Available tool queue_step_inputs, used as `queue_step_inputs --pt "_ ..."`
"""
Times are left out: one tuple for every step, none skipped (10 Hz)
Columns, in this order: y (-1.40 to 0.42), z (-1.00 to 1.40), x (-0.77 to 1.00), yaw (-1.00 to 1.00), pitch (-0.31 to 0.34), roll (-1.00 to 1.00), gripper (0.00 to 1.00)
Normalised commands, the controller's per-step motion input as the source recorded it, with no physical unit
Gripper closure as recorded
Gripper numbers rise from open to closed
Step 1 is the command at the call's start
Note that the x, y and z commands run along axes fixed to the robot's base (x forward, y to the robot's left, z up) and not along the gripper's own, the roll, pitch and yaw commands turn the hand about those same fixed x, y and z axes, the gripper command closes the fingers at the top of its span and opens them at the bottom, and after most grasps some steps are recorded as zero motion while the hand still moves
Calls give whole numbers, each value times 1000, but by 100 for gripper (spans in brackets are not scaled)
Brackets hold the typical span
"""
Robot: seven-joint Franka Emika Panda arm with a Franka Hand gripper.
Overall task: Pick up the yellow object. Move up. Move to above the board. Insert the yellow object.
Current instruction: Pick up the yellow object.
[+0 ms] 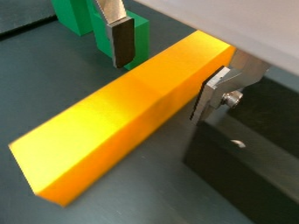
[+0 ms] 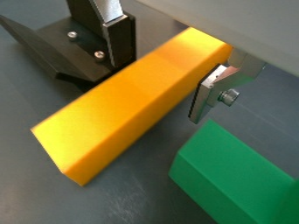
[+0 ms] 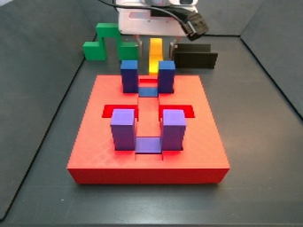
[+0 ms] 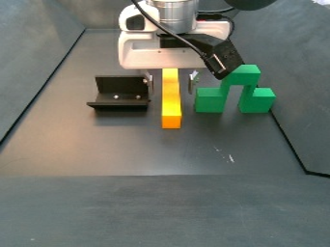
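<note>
The gripper (image 1: 163, 66) is low over the floor, its jaws spread and straddling the middle of the yellow object (image 1: 128, 114); both wrist views show a padded finger (image 2: 121, 39) on either long face, close to the bar, though contact cannot be confirmed. In a side view the yellow object (image 4: 171, 97) lies flat on the dark floor, its long axis running near to far, between the fixture (image 4: 119, 94) on the left and the green stepped block (image 4: 234, 89) on the right. The grip line therefore crosses the bar's narrow width, at about its middle and not an end. In a side view the board (image 3: 148, 133) lies well apart from the bar, so the pick-up appears not yet made.
</note>
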Motion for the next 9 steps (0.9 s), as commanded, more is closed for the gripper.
queue_step_inputs --pt "-66 0 -23 -69 -36 0 0" --pt "-106 -31 0 0 -11 9 0" --pt "-100 -57 0 0 0 31 0" --pt "-97 -77 0 0 0 21 0" --pt "-74 -83 0 0 -3 17 0" --pt "-60 -91 0 0 -9 10 0" --pt "-34 -86 0 0 0 6 0" --pt "-31 -140 0 0 0 6 0" --pt "-23 -146 0 0 0 21 0"
